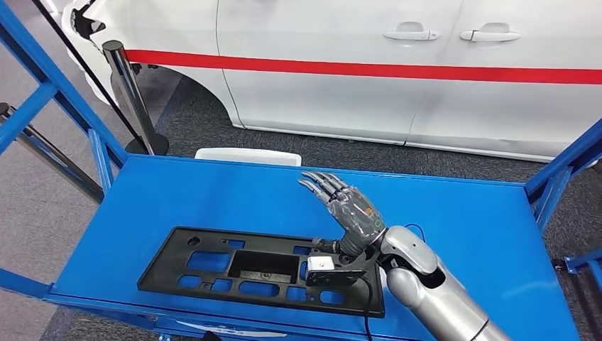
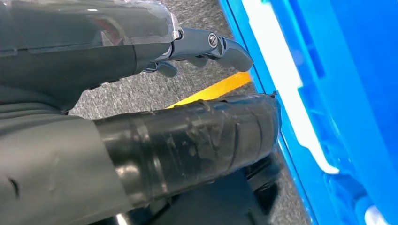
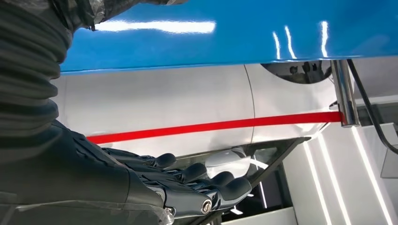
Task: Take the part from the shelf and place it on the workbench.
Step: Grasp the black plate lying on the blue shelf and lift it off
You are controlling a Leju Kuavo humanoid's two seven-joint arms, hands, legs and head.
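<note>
Right hand [image 1: 353, 211] has its fingers [image 1: 321, 183] straight, side by side, holding nothing, hovering over the blue workbench [image 1: 461, 213]. The black plastic panel [image 1: 213, 270] lies flat on the bench nearer me than the fingertips, its end near the wrist. Left hand [image 2: 141, 47] hangs beside the bench's blue frame [image 2: 300, 93], fingers open and nearly straight, holding nothing; a white car is parked beyond a red barrier belt.

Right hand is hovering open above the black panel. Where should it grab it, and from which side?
Judging by its pose, grip the black panel by its right end, nearest the right hand, coming down from above. It lies flat on the blue shelf; the cut-outs offer finger holds.
</note>
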